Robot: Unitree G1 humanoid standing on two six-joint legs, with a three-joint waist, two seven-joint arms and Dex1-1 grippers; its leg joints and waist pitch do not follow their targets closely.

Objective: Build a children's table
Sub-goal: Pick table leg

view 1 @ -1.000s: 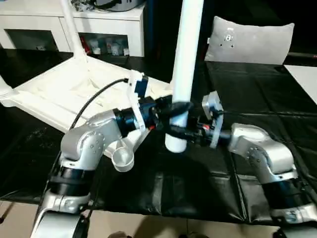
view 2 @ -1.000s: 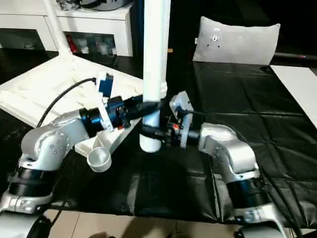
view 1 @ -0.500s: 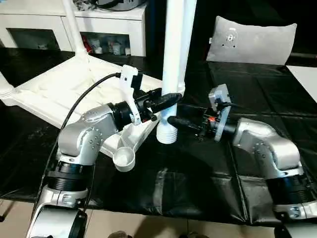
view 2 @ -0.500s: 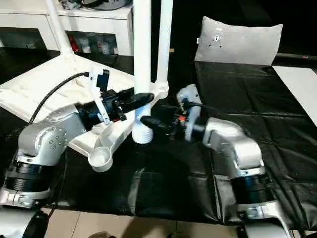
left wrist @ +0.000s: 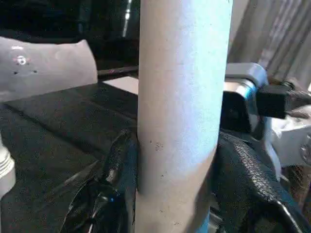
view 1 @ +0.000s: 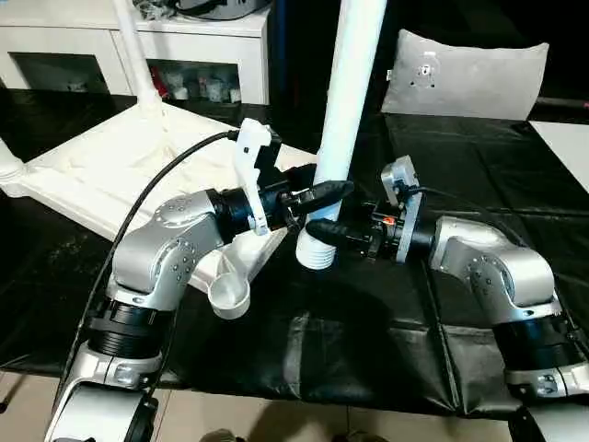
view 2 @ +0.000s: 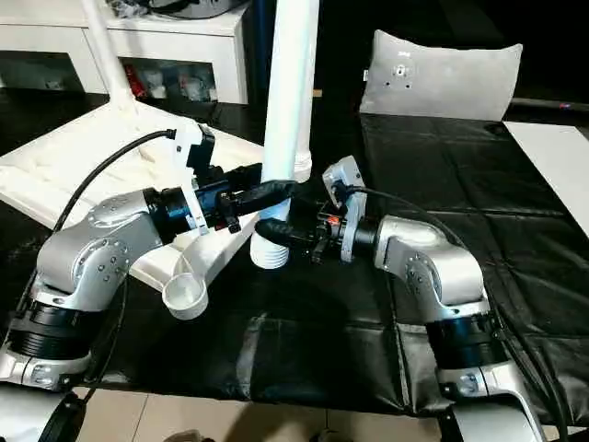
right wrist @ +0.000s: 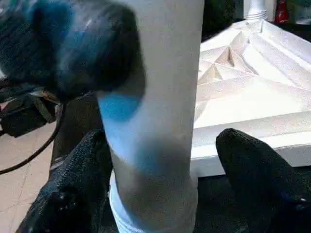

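Note:
The children's table top [view 1: 120, 166] lies upside down at the left, ribbed underside up. One leg [view 1: 136, 55] stands in its far corner, and an empty round socket [view 1: 230, 295] sits at the near corner. Another long white leg [view 1: 348, 92] stands nearly upright in the middle, its ribbed end [view 1: 316, 256] just above the black sheet, beside the top's near edge. My left gripper [view 1: 333, 193] is shut on this leg, with both fingers [left wrist: 121, 165] pressed against its sides. Just below it, my right gripper [view 1: 317, 230] is open, its fingers [right wrist: 252, 170] standing either side of the leg.
A black sheet [view 1: 368, 341] covers the work surface. A grey cushion [view 1: 465, 78] lies at the back right, and a flat white board [view 1: 566, 147] pokes in at the right edge. A white cabinet [view 1: 55, 41] stands behind the table top.
My right gripper's fingers have spread off the leg they were gripping. The left gripper has kept its hold, and the leg's lower end has shifted slightly left towards the table top.

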